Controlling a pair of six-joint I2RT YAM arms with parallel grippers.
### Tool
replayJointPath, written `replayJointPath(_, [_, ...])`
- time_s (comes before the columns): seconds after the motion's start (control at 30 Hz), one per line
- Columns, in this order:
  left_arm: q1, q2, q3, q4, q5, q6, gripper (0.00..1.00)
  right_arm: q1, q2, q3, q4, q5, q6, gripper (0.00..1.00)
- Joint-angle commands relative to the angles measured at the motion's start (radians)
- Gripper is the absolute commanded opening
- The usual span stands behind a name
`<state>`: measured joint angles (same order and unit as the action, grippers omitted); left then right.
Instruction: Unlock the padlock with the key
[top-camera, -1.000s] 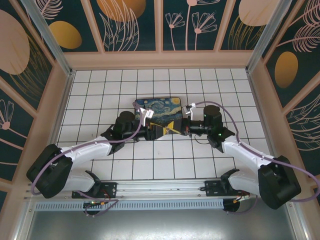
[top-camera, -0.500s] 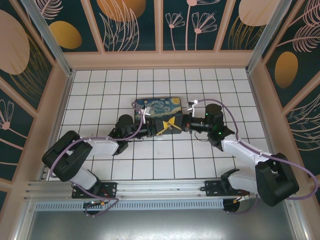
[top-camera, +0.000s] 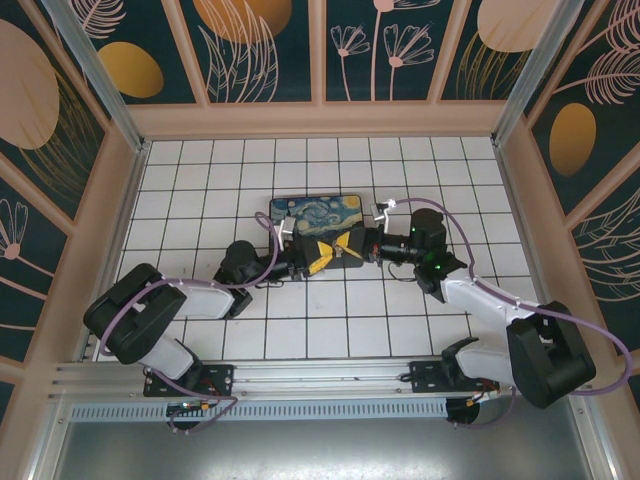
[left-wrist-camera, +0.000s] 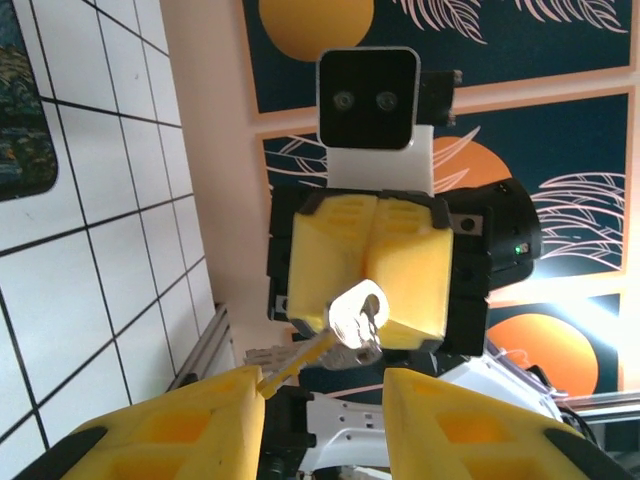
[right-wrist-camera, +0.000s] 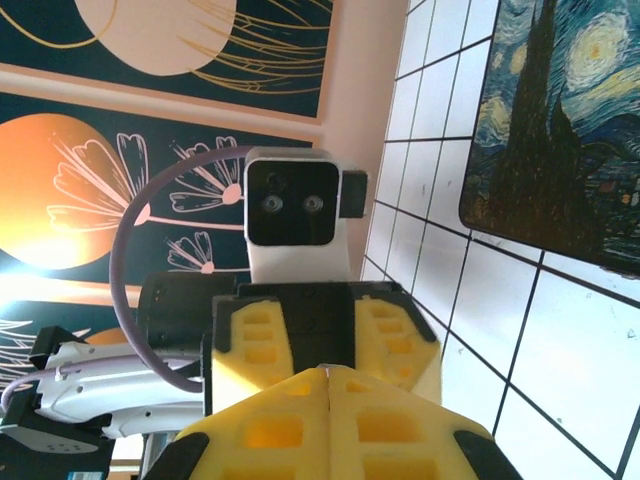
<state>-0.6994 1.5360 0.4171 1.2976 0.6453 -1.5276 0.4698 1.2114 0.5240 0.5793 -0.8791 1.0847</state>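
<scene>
The key (left-wrist-camera: 352, 315) is a small silvery bunch pinched between the yellow pads of my right gripper (left-wrist-camera: 372, 262). One blade sticks out toward the left gripper (left-wrist-camera: 325, 385). That blade's tip reaches the inner edge of the left gripper's left finger (left-wrist-camera: 200, 410). The left jaws stand apart with nothing held between them. Seen from above, both grippers meet nose to nose, left (top-camera: 318, 256) and right (top-camera: 349, 250), just in front of the box. In the right wrist view my right gripper (right-wrist-camera: 328, 385) is shut with a silver speck at the seam. The padlock is hidden.
A black box with a Starry Night lid (top-camera: 318, 214) lies on the white tiled table (top-camera: 200, 180) right behind the grippers. Patterned walls enclose the table on three sides. An aluminium rail (top-camera: 320, 375) runs along the near edge by the arm bases.
The left arm has folded, its elbow swinging away from the near left. The left jaws have narrowed. Both grippers have barely shifted. The right gripper has stayed shut.
</scene>
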Motion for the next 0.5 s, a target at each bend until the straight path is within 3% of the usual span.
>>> replayJointPath(0.0, [-0.004,-0.052,0.012,0.089,-0.022,-0.028,0.42,-0.008,0.014,-0.014,-0.021,0.012,0.004,0.02])
replayJointPath(0.27, [-0.004,-0.057,0.048,0.01,-0.034,-0.026,0.51,0.007,0.008,-0.026,0.005,-0.003,-0.003,0.02])
replayJointPath(0.47, [-0.005,-0.057,0.034,0.007,-0.058,-0.018,0.37,0.009,-0.004,-0.033,-0.016,0.0,-0.014,0.02])
